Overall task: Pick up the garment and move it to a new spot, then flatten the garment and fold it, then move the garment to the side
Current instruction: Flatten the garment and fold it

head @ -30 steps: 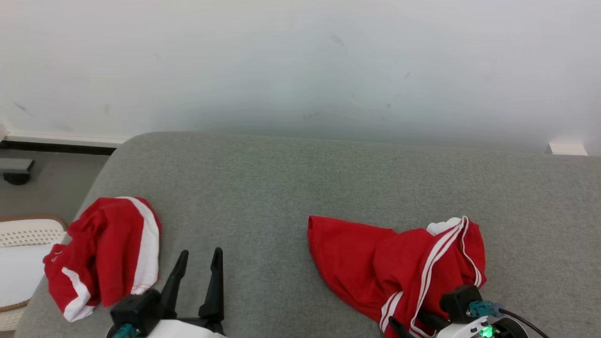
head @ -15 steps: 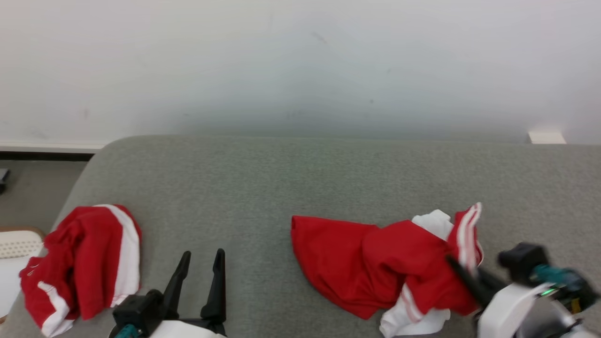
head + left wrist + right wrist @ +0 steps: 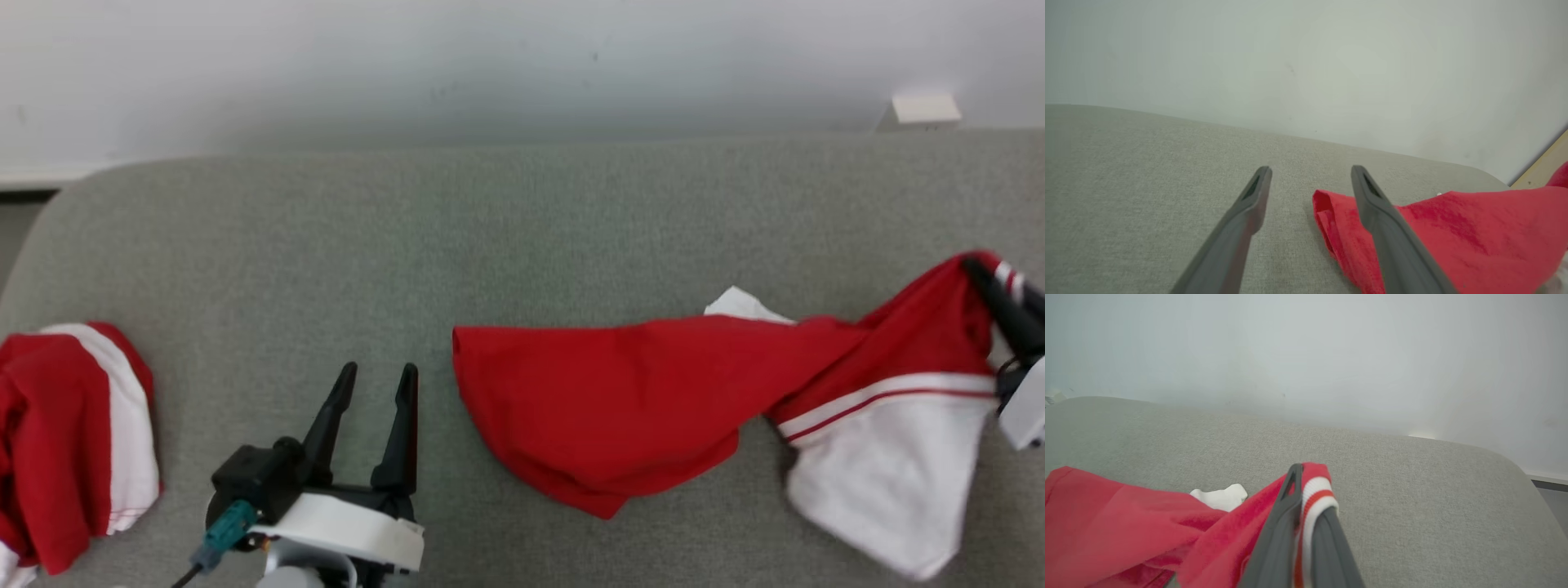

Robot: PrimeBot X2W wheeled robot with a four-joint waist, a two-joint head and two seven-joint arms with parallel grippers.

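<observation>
The garment (image 3: 620,392) is red with a white panel and white-and-red striped trim, and it lies stretched across the grey cushion (image 3: 522,220). My right gripper (image 3: 980,273) is shut on its striped edge at the far right and holds that end raised above the cushion. In the right wrist view the striped edge (image 3: 1315,494) sits pinched between the fingers of the right gripper (image 3: 1300,473). My left gripper (image 3: 380,369) stands open just left of the garment's left end, holding nothing. The left wrist view shows the left gripper (image 3: 1311,169) beside the red hem (image 3: 1453,228).
A second red-and-white garment (image 3: 65,441) lies bunched at the cushion's left edge. A pale wall (image 3: 522,65) runs behind the cushion, with a small white block (image 3: 922,108) at the upper right. Bare cushion stretches behind and between the two garments.
My right gripper has shut on the garment's striped edge and pulled it up and to the right, drawing the bunched cloth out long. The head camera shifted. The left gripper stays open.
</observation>
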